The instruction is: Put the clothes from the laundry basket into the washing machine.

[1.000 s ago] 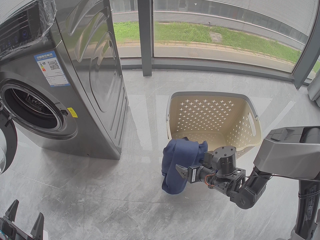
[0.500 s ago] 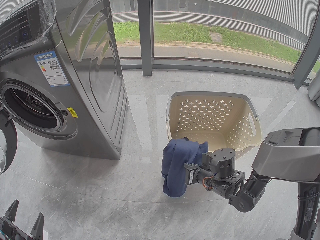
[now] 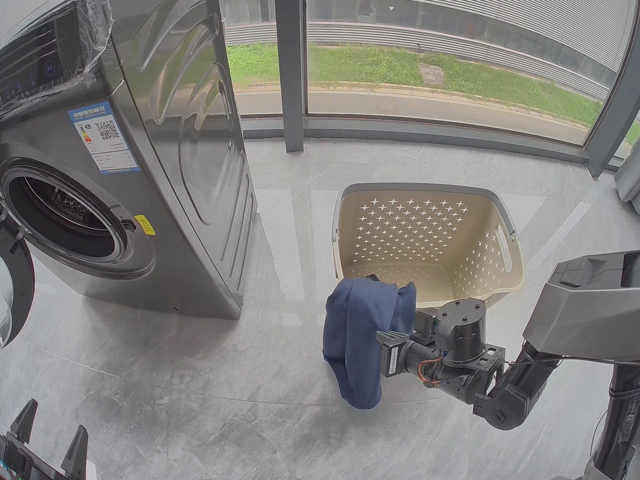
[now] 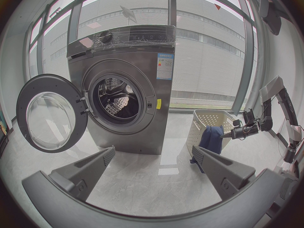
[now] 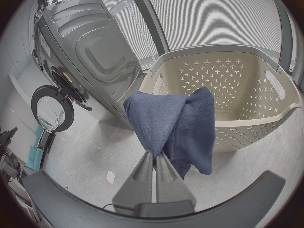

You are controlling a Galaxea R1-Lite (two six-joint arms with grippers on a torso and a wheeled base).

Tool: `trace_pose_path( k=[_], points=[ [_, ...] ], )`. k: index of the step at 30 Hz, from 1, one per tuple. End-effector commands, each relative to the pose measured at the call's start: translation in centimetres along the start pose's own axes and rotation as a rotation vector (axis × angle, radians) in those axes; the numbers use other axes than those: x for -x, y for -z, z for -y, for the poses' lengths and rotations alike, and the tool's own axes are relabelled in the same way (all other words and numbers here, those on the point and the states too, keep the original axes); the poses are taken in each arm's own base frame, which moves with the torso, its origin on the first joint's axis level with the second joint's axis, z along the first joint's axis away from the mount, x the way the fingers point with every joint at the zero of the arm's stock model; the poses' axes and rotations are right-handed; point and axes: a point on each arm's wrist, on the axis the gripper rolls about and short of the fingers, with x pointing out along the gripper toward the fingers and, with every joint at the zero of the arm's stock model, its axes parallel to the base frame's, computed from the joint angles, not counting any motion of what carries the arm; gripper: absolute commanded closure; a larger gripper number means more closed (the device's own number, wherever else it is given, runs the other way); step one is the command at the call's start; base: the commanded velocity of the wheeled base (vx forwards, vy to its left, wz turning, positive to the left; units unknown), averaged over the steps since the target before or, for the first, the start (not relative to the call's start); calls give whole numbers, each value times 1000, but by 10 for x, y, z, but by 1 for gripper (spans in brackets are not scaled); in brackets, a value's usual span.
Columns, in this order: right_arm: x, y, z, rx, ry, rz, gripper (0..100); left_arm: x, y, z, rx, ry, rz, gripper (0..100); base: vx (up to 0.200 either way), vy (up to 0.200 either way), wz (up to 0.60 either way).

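Observation:
A dark blue cloth [image 3: 358, 331] hangs over the near left corner of the cream laundry basket [image 3: 427, 191] and down its outer side toward the floor. My right gripper [image 3: 381, 353] is shut on a fold of this cloth [image 5: 171, 124], with its fingertips [image 5: 154, 157] pinching the fabric just outside the basket [image 5: 253, 121]. The basket's inside looks bare. At the left stands the washing machine [image 3: 133, 168] with its round door [image 4: 50, 111] swung open and the drum [image 4: 115, 100] exposed. Low at my near left, my left gripper [image 4: 152, 152] is open and holds nothing, far from the cloth [image 4: 211, 138].
Grey tiled floor lies between the machine and the basket. A window wall with a dark pillar [image 3: 290, 61] runs behind both. The open door [image 5: 52, 111] juts out from the machine's front at the far left.
The right gripper's fingers, apart beside the cloth a second ago, have pushed in and shut on it. The arm has shifted slightly toward me and the cloth now hangs lower.

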Motion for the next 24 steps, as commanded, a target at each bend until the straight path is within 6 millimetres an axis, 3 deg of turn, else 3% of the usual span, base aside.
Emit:
trace_pose_path(
  k=[1,7,17,18,24],
  points=[
    [-6,-2,2,-3,6,16,0,0,5,0,0,1,-2,0,0,0,0],
    [-13,-11,7,18,12,64,0,0,5,0,0,1,-2,0,0,0,0],
    [-33,-2,10,43,6,79,0,0,5,0,0,1,-2,0,0,0,0],
    [-33,-1,9,55,4,82,100,0,5,0,1,1,-2,0,0,0,0],
    [-32,2,7,62,-5,81,100,0,5,0,0,1,-2,0,0,0,0]
  ],
)
